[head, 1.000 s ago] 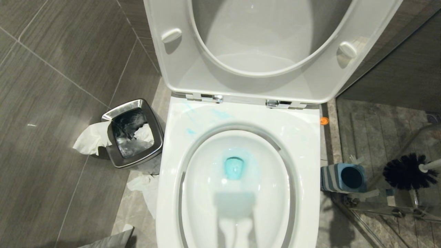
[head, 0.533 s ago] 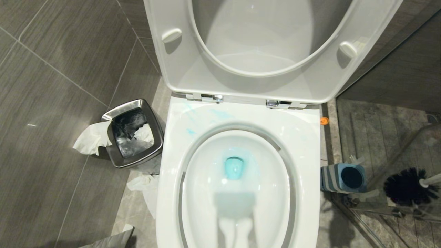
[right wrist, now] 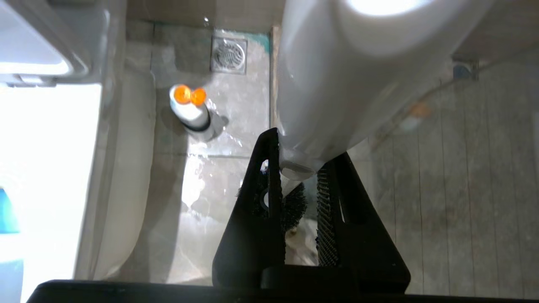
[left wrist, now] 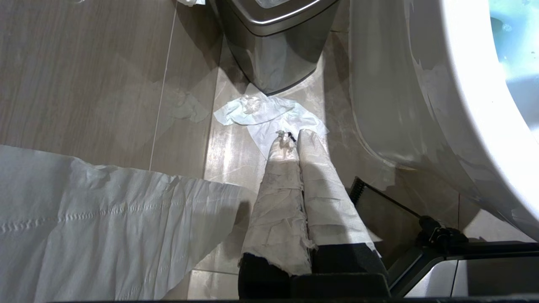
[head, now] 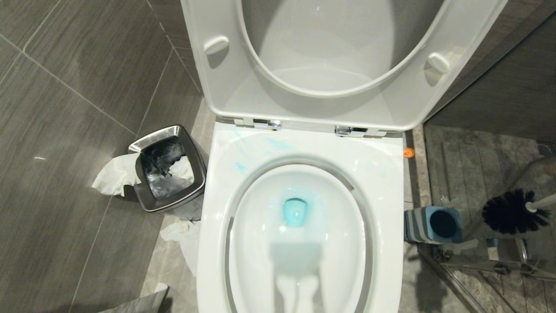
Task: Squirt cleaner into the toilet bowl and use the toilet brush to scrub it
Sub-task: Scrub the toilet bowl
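Note:
The toilet bowl (head: 243, 243) stands open, seat and lid raised, with blue-tinted water (head: 295, 211) at its bottom and blue smears on the rim. The toilet brush (head: 512, 211) hangs in the air to the right of the toilet, black bristle head level with its holder and white handle running off the right edge. My right gripper (right wrist: 307, 147) is shut on that white handle (right wrist: 337, 84), and the bristles (right wrist: 292, 206) show beyond its fingers. My left gripper (left wrist: 293, 136) is shut and empty, low over the floor left of the toilet. The cleaner stands on the floor right of the toilet, toward the back.
The blue-grey striped brush holder (head: 434, 224) stands on the floor right of the toilet, by a glass panel's metal foot (head: 499, 265). The white cleaner bottle with an orange top (right wrist: 189, 105) stands further back. A steel bin (head: 169, 167), crumpled tissues (head: 115, 174) and a paper sheet (left wrist: 84, 210) lie left.
The brush head dipped lower beside the holder half a second ago, then rose again to slightly above where it was a second ago. The left arm and the toilet have not moved.

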Controlling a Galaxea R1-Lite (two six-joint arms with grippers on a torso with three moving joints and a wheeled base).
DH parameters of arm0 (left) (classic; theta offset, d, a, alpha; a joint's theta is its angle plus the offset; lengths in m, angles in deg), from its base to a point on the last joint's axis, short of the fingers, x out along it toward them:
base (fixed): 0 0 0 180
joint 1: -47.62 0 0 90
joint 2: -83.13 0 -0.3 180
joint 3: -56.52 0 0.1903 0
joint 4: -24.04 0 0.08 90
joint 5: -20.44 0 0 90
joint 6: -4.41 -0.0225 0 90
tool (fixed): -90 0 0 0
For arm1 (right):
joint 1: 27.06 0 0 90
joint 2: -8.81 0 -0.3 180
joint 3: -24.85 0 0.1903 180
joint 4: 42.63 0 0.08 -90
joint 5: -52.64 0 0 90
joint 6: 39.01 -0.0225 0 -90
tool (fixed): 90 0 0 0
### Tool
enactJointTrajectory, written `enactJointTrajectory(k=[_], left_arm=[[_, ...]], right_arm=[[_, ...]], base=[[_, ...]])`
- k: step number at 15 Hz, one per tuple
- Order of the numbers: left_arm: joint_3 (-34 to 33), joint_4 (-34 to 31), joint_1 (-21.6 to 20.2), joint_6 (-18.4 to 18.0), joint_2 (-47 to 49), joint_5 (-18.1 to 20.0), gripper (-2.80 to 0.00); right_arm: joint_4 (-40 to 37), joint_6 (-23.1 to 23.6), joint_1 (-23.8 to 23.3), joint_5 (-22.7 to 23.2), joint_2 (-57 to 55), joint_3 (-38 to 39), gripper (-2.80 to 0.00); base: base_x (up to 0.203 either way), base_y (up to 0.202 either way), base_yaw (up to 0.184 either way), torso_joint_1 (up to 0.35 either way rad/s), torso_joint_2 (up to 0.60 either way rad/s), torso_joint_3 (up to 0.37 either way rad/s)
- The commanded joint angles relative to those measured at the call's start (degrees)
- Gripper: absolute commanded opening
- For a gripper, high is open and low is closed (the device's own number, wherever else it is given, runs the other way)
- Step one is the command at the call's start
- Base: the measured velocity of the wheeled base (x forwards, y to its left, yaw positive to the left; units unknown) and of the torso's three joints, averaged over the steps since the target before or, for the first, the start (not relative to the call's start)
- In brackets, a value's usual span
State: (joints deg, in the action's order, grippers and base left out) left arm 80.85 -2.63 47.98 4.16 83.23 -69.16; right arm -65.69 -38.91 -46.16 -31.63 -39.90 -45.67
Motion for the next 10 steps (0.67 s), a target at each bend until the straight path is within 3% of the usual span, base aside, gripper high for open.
enactJointTrajectory(k=[1,5,8,10], left_arm=[[0.0,0.0,0.0,0.0,0.0,0.0,-2.80],[0.0,0.0,0.0,0.0,0.0,0.0,-2.80],[0.0,0.0,0.0,0.0,0.0,0.0,-2.80],[0.0,0.0,0.0,0.0,0.0,0.0,-2.80]], right_arm=[[0.0,-0.1,0.0,0.6,-5.0,-4.5,-2.80],[0.0,-1.7,0.0,3.2,-9.0,-8.8,-2.80],[-0.8,-1.5,0.4,7.5,-8.3,-10.5,-2.80],[-8.4,-1.6,0.5,8.7,-8.1,-14.8,-2.80]], base=[[0.000,0.000,0.000,0.000,0.00,0.000],[0.000,0.000,0.000,0.000,0.00,0.000],[0.000,0.000,0.000,0.000,0.00,0.000],[0.000,0.000,0.000,0.000,0.00,0.000]])
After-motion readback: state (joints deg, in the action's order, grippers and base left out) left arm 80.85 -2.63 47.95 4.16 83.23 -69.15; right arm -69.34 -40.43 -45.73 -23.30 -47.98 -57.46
